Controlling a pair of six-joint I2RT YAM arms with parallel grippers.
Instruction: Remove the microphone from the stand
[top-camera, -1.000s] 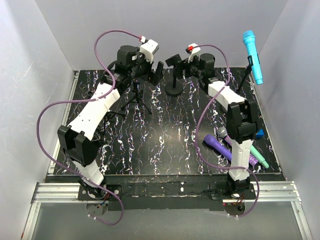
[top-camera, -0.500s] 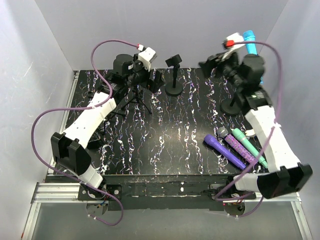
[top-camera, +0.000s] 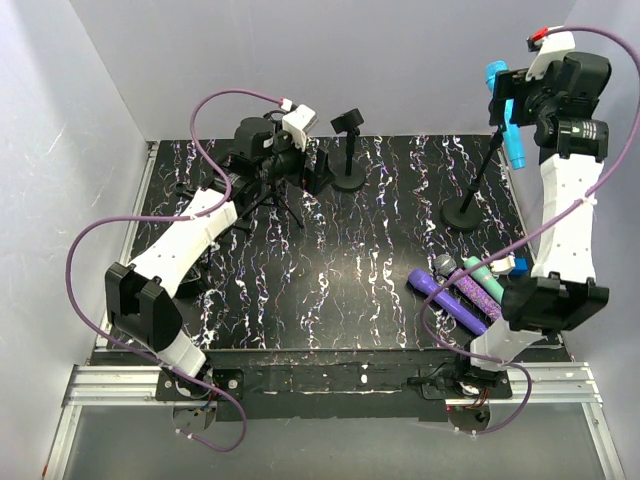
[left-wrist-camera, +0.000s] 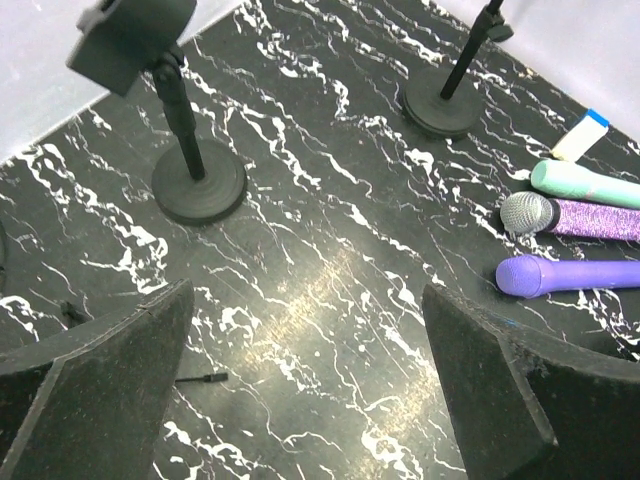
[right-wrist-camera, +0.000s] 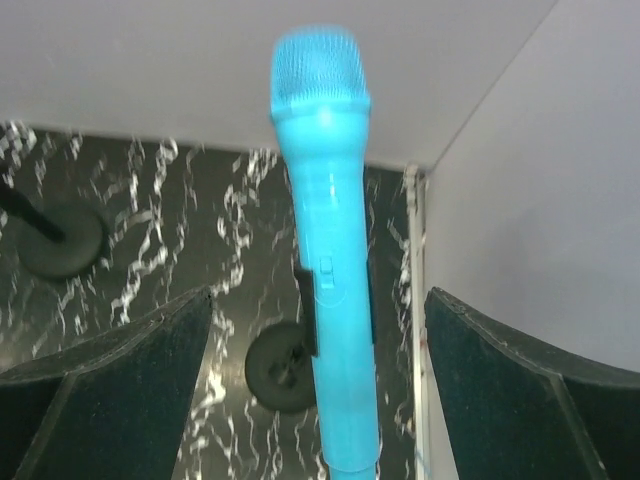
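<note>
Swung up to two o'clock, right gripper (right-wrist-camera: 318, 300) brackets the cyan microphone (right-wrist-camera: 322, 180), fingers apart; an off-centre squeeze could topple its stand (right-wrist-camera: 282, 372).

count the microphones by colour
light blue microphone: 1
plain purple microphone: 1
glittery purple microphone: 1
mint green microphone: 1
total: 4

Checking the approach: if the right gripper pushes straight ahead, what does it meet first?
Likely the light blue plastic microphone on its black stand, centred ahead of the open right gripper; depth is unclear.
</note>
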